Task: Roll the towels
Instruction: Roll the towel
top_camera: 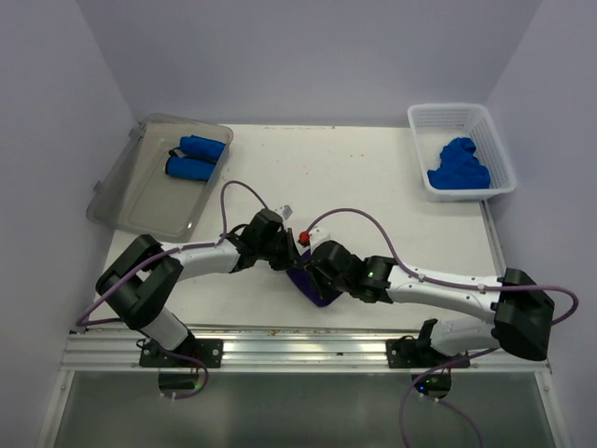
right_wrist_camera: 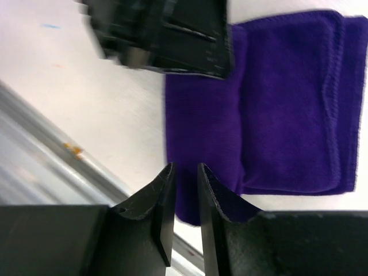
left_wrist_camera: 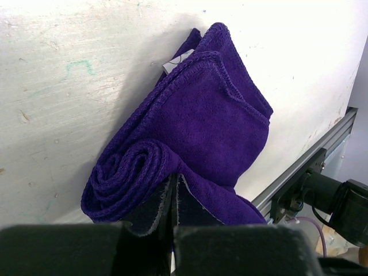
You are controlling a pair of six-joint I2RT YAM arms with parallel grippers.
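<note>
Left end effector (left_wrist_camera: 175, 198) is closed on the rolled end of the purple towel (left_wrist_camera: 213, 115), which lies half rolled on the worktop (left_wrist_camera: 57, 115) near its front edge. Right end effector (right_wrist_camera: 185, 172) is slightly parted, holding nothing, over the free end of the towel's rolled part.

The purple towel (left_wrist_camera: 207, 132) is soft, matt, napped cloth with stitched hems. Beneath the towel, the table (left_wrist_camera: 63, 115) is white, matt, scuffed and stained. Beside the towel, the rail (left_wrist_camera: 313, 144) is dull, smooth grey metal.
</note>
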